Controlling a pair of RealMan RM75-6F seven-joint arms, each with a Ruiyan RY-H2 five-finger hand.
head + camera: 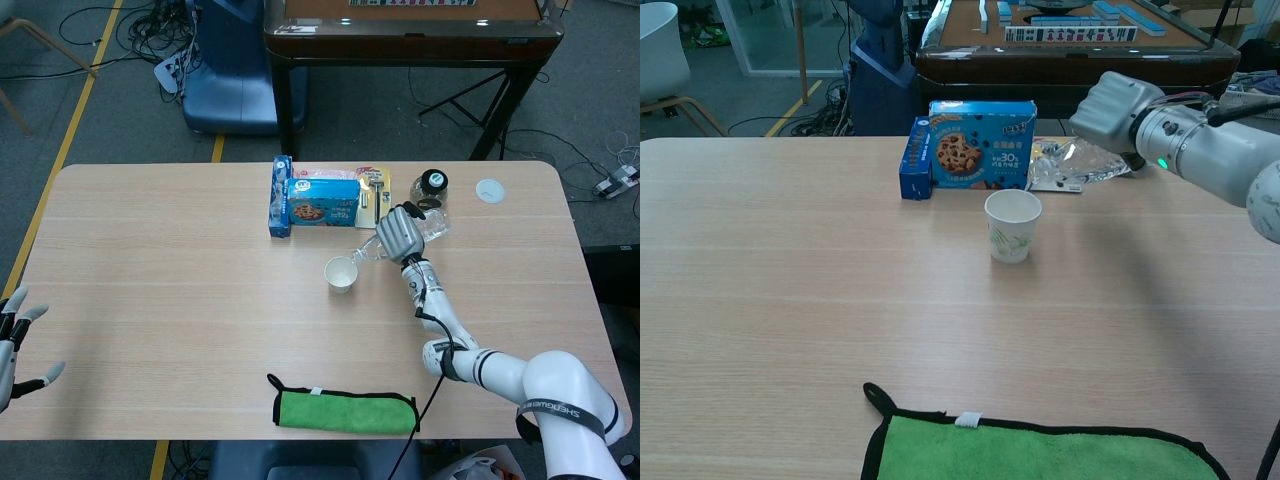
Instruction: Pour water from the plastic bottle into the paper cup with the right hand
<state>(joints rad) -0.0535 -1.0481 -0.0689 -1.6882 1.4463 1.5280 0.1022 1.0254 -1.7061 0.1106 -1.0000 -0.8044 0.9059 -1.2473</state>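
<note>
The white paper cup (341, 273) (1012, 224) stands upright on the table, a little in front of the blue boxes. My right hand (399, 232) (1114, 107) grips the clear plastic bottle (372, 246) (1070, 164), which lies tipped nearly flat in the air. Its neck points left and down toward the cup and ends just up and right of the rim. No stream of water is discernible. My left hand (15, 340) hangs at the table's left front edge with fingers spread and nothing in it.
Two blue snack boxes (310, 202) (980, 144) stand behind the cup, with a packaged tool (374, 190) beside them. A dark round jar (432, 185) and a white lid (489, 190) lie at the back right. A green cloth (346, 410) (1050, 452) lies at the front edge.
</note>
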